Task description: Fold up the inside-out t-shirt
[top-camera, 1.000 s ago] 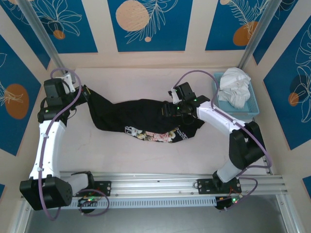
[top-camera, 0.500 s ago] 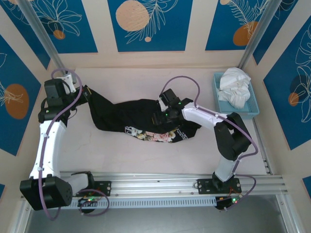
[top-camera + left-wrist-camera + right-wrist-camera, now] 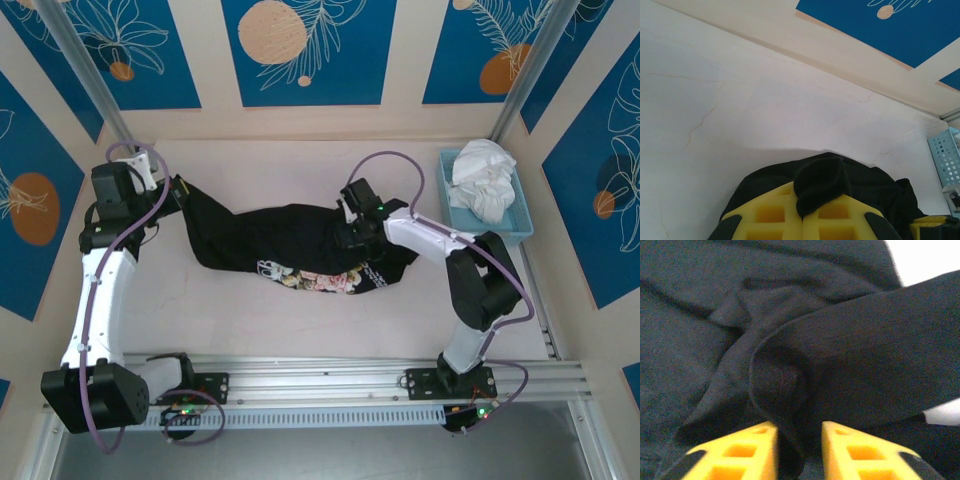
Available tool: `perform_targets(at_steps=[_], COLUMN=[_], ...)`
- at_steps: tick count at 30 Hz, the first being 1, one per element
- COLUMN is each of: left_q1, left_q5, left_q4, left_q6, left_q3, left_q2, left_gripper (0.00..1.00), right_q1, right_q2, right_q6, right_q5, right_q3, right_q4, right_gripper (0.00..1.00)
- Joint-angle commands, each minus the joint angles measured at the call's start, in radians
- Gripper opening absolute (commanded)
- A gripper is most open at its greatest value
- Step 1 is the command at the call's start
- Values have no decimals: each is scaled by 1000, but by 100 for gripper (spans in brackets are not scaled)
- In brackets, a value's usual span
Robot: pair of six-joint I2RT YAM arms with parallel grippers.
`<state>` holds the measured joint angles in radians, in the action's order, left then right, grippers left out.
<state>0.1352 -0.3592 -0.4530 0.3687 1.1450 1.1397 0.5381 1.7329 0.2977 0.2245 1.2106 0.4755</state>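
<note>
Right wrist view: right fingers (image 3: 850, 452) close in on a fold of the bunched black cloth t-shirt (image 3: 850, 355), left fingers (image 3: 840, 220) clamp its edge, seemingly for flattening; next, draw apart.

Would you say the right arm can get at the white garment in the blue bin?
Probably: nothing blocks the white garment, and the right tool is still empty over the black t-shirt.

T-shirt (image 3: 270, 235) lettering too small 2 read.
</note>
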Motion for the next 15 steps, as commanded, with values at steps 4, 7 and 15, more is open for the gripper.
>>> perform_targets(at_steps=[4, 7, 15], left_q1=[10, 10, 10], left_q5=[-20, -21, -29], left_q4=[27, 27, 37], left_q6=[6, 7, 13], left_q3=[-9, -9, -16], left_q2=[-20, -20, -15], left_gripper=[0, 0, 0], right_q1=[-48, -76, -121], right_q2=[-24, -38, -90], right_q6=[5, 15, 90], right_q5=[-99, -158, -288], right_q3=[-29, -41, -100], right_q4=[-44, -58, -95], right_gripper=[14, 8, 25])
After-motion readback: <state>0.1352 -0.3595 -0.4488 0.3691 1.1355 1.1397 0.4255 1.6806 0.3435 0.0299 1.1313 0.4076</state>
